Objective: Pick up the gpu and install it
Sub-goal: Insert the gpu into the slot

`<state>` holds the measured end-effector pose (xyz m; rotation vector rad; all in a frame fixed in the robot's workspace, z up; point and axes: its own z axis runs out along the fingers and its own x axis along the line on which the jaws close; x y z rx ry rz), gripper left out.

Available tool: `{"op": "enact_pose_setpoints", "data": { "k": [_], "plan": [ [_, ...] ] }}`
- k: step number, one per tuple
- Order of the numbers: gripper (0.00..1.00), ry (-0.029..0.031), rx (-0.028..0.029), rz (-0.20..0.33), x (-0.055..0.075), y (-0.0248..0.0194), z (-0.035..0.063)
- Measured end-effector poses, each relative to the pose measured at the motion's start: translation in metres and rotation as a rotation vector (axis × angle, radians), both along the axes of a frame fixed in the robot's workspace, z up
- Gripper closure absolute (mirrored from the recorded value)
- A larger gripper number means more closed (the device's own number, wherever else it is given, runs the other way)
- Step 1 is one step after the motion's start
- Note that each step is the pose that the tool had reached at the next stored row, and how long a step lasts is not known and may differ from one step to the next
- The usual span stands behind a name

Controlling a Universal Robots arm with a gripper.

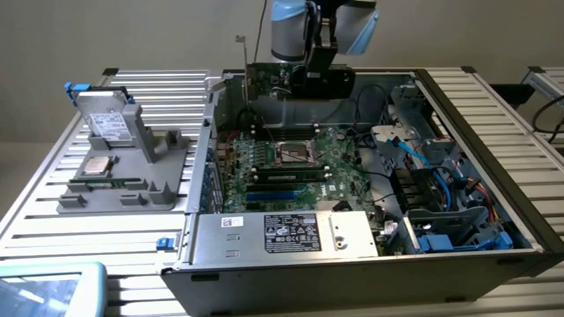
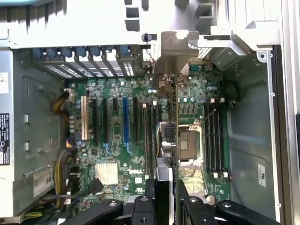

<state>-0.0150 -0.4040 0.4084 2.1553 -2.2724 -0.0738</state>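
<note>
The pincer (image 2: 166, 190) is half-shut on the gpu (image 1: 269, 79), holding it upright over the open computer case (image 1: 352, 284); it looks light, stiff and fragile, so I'd grip its edges.

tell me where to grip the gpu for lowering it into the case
Grip the gpu on its upper edge, toward the end away from its metal bracket, coming from above and pinching across its thin faces. It hangs edge-on over the motherboard, so the connector edge underneath is left free. The gripper holds it this way.
</note>
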Motion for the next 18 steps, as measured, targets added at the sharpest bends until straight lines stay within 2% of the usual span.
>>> {"op": "enact_pose_setpoints", "data": {
  "k": [6,10,14,18],
  "plan": [
    [0.73,-0.0021,-0.0001,0.002,-0.004,-0.0076,-0.0101],
    [0.73,-0.0071,0.0003,0.002,-0.004,-0.0092,-0.0168],
    [0.73,-0.0084,0.0003,0.003,-0.005,-0.0113,-0.024],
    [0.73,-0.0087,0.0003,0.004,-0.005,-0.0166,-0.0312]
  ]
}}
